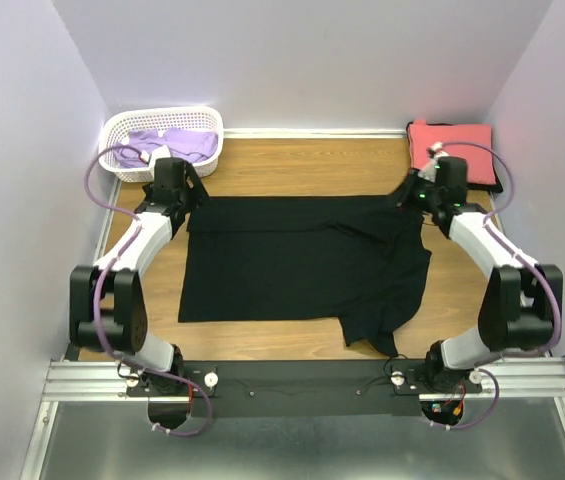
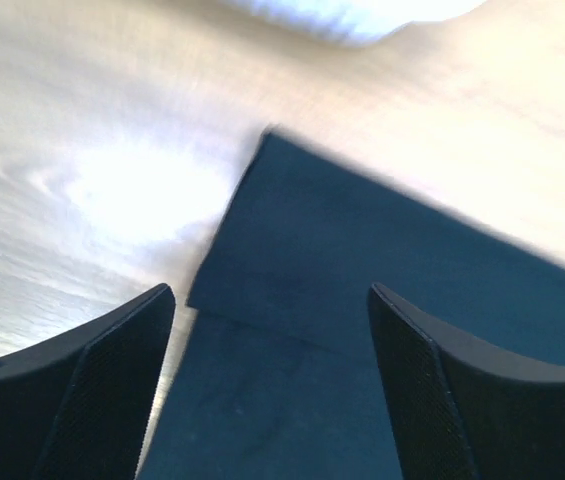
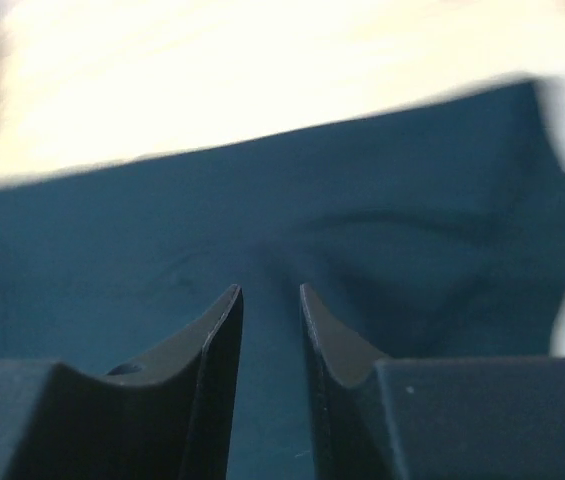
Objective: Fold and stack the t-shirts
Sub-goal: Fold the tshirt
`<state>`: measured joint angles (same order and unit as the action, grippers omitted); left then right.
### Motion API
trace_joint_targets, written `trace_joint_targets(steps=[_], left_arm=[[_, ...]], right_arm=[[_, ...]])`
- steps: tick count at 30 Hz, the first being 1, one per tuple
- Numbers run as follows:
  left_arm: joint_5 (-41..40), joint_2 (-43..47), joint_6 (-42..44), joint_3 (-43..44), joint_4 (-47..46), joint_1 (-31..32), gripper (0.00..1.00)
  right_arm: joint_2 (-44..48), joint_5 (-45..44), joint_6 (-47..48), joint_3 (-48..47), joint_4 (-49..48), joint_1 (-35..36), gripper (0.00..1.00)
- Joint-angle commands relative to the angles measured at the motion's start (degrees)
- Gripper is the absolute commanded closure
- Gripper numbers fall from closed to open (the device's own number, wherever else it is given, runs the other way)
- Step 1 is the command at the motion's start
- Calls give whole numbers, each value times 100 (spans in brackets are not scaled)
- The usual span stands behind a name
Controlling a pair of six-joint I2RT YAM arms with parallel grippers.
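A black t-shirt [image 1: 302, 260] lies spread on the wooden table [image 1: 292, 160], part folded, with a sleeve trailing at the front right. My left gripper [image 1: 184, 202] hovers over its far left corner; in the left wrist view the gripper [image 2: 270, 290] is wide open, with only the shirt corner [image 2: 362, 290] beneath it. My right gripper [image 1: 414, 200] is at the far right corner. Its jaws [image 3: 270, 290] stand a narrow gap apart over the cloth [image 3: 162, 240], nothing visibly clamped. A coral-red t-shirt [image 1: 450, 142] lies folded at the back right. A lavender t-shirt [image 1: 177, 143] fills the basket.
The white lattice basket [image 1: 122, 125] stands in the back left corner, just behind my left wrist. Walls close in the table on the left, back and right. Bare wood shows behind the black shirt and along its left side.
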<state>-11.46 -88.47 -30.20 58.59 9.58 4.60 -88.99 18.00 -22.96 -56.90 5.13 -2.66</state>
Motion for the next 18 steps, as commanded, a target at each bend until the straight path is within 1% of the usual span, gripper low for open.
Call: trace_joint_targets(steps=[1,2,5,7,10,12,14,15,18], left_arm=[[-461,872,294,-242,0,190,10],[-558,1014,382,-425,-9,338,8],[-787,1515,471,-803,-44,567,8],[-857,1848,585,-998,-36,647,7],[-980,2270,734,-1332,-1,700,7],[-1103,2474,726,-1604,-18,700,7],[-1314,2702,647,-1754,-123,726,7],[-1349,2738,629,-1850,-167,726,7],[-1385,2721,646,-1772,-220,726,7]], right_arm=[[716,-991,879,259,594,958,63],[803,-1104,1168,268,751,1256,63],[743,-1176,1652,180,1042,1722,62],[498,-1193,1856,92,1209,1926,63],[173,-1386,2242,-57,1377,2434,63],[14,-1623,2252,-93,1395,2559,62],[-214,-1799,2524,-180,1395,2647,62],[-285,-2104,2577,-215,1403,2665,62],[-575,-2257,2761,-391,1403,2700,62]])
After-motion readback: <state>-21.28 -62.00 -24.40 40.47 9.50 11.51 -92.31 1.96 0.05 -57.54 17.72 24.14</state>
